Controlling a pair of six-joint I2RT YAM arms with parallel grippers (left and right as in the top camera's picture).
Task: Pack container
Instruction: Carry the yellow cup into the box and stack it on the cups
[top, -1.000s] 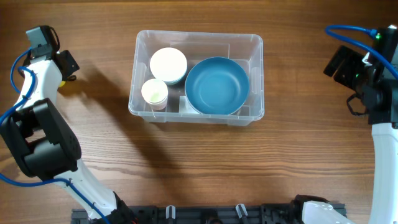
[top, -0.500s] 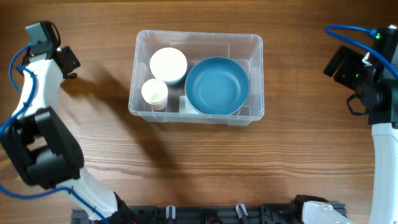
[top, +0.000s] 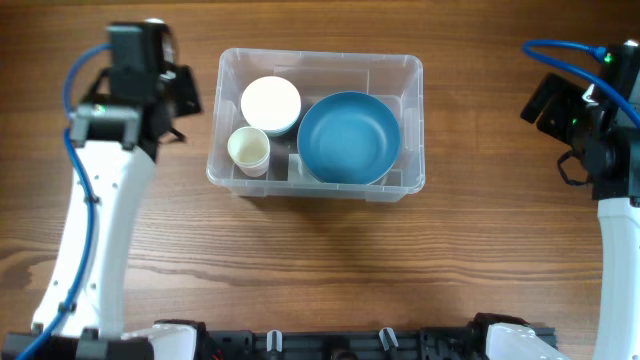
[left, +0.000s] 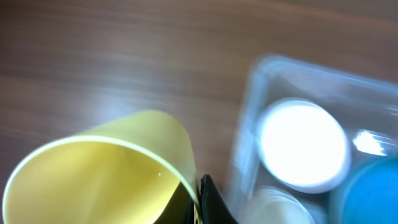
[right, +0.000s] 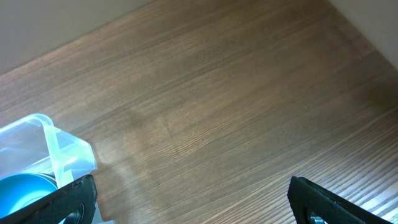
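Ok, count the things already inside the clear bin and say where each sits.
3. White bowl in the far left corner of the container, small pale cup in front of it, large blue bowl filling the right half. Smaller things could be hidden under the bowls.

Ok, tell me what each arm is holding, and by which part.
Left jaws pinch a yellow cup by the wall at its rim; right jaws stand open, holding nothing.
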